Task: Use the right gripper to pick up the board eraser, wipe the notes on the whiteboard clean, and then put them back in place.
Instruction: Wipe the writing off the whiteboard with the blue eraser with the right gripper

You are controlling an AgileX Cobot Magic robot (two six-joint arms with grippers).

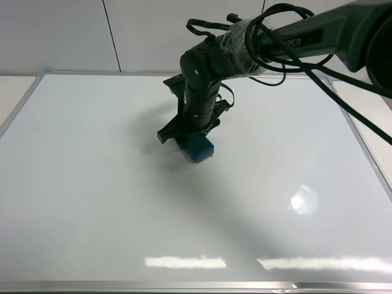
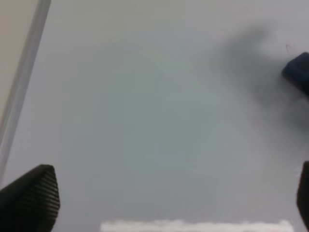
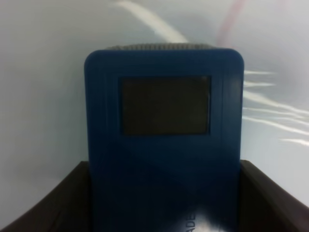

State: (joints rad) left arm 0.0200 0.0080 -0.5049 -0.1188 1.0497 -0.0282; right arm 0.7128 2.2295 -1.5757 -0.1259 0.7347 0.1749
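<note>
The whiteboard [image 1: 92, 184] fills most of the exterior high view. My right gripper [image 1: 193, 142] reaches to the board's middle and is shut on the blue board eraser [image 1: 199, 148], which is pressed onto the board. The right wrist view shows the eraser [image 3: 164, 121] between the two dark fingers [image 3: 270, 203], with a faint red streak of the notes [image 3: 231, 21] beyond it. A tiny red trace [image 1: 212, 157] shows by the eraser's corner. The left wrist view shows my left gripper [image 2: 166, 203] open over bare board, with the eraser [image 2: 298, 71] and a red mark [image 2: 288, 48] at the frame's edge.
The silver frame [image 1: 18, 104] runs round the board, with beige table [image 1: 9, 82] outside it at the left and a white wall behind. The right arm's cables [image 1: 288, 37] loop above the board's far right. Lamp glare [image 1: 184, 262] lies near the front edge.
</note>
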